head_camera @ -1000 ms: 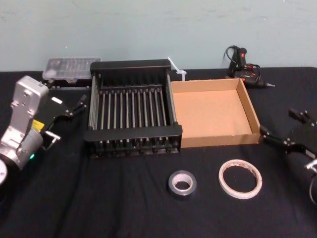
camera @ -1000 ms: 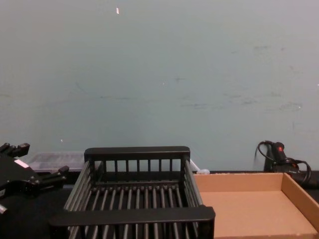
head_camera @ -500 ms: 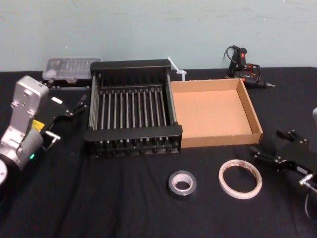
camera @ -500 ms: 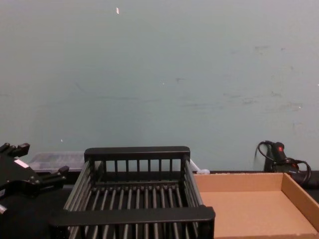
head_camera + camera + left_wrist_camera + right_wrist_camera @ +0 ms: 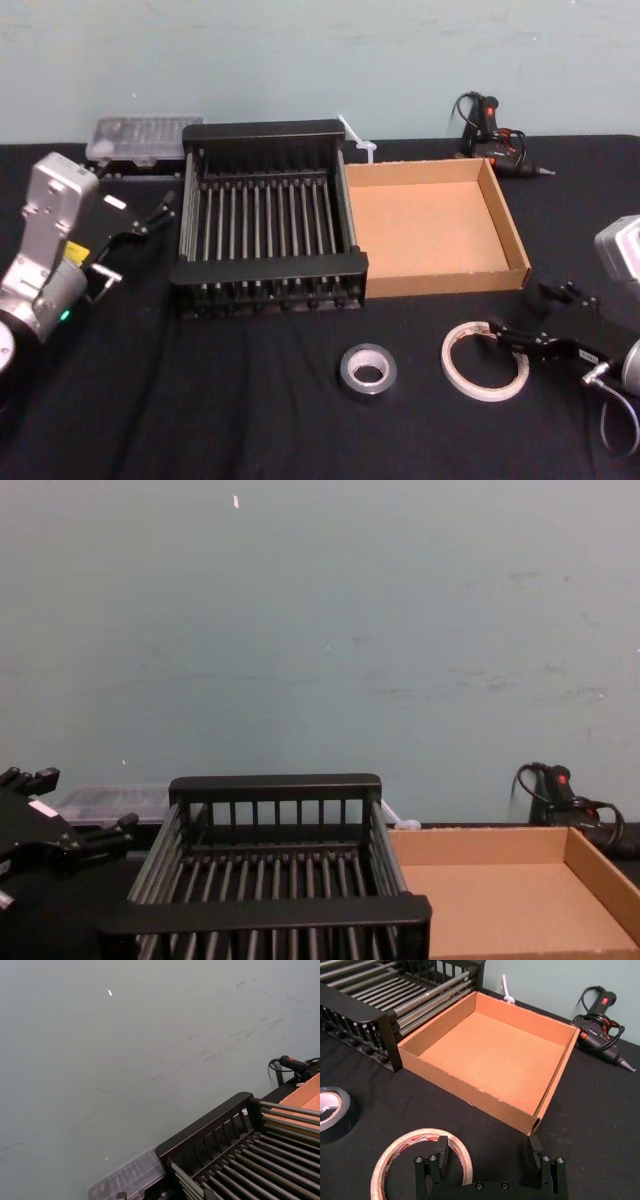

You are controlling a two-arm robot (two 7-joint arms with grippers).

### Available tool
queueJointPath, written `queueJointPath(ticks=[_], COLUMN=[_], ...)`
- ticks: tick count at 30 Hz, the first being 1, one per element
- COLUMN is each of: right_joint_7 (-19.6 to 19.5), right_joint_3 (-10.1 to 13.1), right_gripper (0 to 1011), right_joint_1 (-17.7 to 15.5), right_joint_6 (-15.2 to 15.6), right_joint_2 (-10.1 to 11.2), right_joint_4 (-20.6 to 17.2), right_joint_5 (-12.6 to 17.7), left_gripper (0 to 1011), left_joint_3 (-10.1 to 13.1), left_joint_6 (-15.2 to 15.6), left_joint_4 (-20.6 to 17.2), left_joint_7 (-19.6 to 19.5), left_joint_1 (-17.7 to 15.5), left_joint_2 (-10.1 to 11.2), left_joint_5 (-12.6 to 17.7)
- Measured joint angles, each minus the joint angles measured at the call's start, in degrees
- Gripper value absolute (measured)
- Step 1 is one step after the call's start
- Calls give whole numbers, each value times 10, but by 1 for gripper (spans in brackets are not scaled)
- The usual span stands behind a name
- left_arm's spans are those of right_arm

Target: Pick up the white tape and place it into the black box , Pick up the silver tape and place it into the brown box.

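The white tape (image 5: 462, 372) lies flat on the black cloth near the table's front, right of centre. My right gripper (image 5: 522, 312) hovers open over its right side. In the right wrist view one finger (image 5: 441, 1152) sits above the white tape (image 5: 390, 1162) ring's far rim and the other stands beyond the ring. The silver tape (image 5: 367, 370) lies flat to the white roll's left, also seen as the silver tape (image 5: 330, 1110). Behind them stand the black box (image 5: 268, 265) and, to its right, the brown box (image 5: 450, 280); nothing lies in either. My left gripper (image 5: 158, 212) is held open above the table, left of the crate.
A clear plastic case (image 5: 140, 135) sits behind the crate's left corner. A glue gun (image 5: 490, 125) with cables lies behind the cardboard tray, and a white zip tie (image 5: 358, 140) pokes up between the boxes. Black cloth covers the table.
My right gripper has travelled left and toward the table's front, from beside the cardboard tray's front corner to over the white tape. The left arm and both rolls stayed put.
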Motion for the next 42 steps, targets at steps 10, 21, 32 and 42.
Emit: queueJointPath(ticks=[10, 21, 32, 42], right_joint_7=[15, 30, 44, 53], right_joint_3=[-2, 1, 6, 9], right_gripper=[1002, 1002, 1002, 1002], right_joint_1=[7, 6, 7, 7], right_joint_6=[11, 24, 34, 39], right_joint_2=[-13, -22, -31, -35], right_joint_4=[12, 16, 20, 22], right_joint_5=[-16, -26, -36, -42], left_gripper=[1001, 1001, 1001, 1001], left_joint_3=[0, 0, 0, 0], left_joint_6=[0, 0, 0, 0], left_joint_4=[0, 0, 0, 0], left_joint_7=[0, 0, 0, 0], left_joint_1=[0, 0, 0, 0], left_joint_2=[0, 0, 0, 0], left_joint_5=[0, 0, 0, 0])
